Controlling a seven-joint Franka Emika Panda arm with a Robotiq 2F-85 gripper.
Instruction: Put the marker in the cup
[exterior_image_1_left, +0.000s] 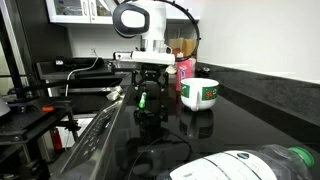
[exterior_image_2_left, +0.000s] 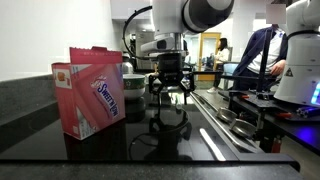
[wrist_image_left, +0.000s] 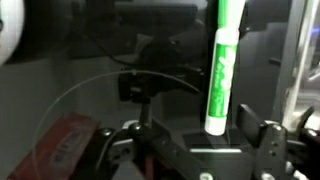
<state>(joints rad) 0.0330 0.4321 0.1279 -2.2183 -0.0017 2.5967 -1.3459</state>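
Observation:
The green marker (wrist_image_left: 221, 60) fills the wrist view, long and upright in the picture, with its white end down between my jaws. My gripper (wrist_image_left: 197, 130) is open; the marker sits close to the right finger and is not clamped. In an exterior view the gripper (exterior_image_1_left: 150, 100) hangs low over the black counter with the marker (exterior_image_1_left: 142, 98) green between its fingers. The white cup with a green band (exterior_image_1_left: 200, 94) stands a short way beside the gripper. In an exterior view the gripper (exterior_image_2_left: 170, 95) shows beside the cup (exterior_image_2_left: 134, 81), which is partly hidden.
A pink container (exterior_image_1_left: 184, 70) stands behind the cup and shows large in an exterior view (exterior_image_2_left: 94, 92). A clear bottle with a green cap (exterior_image_1_left: 290, 158) lies at the near edge. A metal sink strip (exterior_image_1_left: 95, 140) runs beside the glossy counter. People stand behind (exterior_image_2_left: 262, 55).

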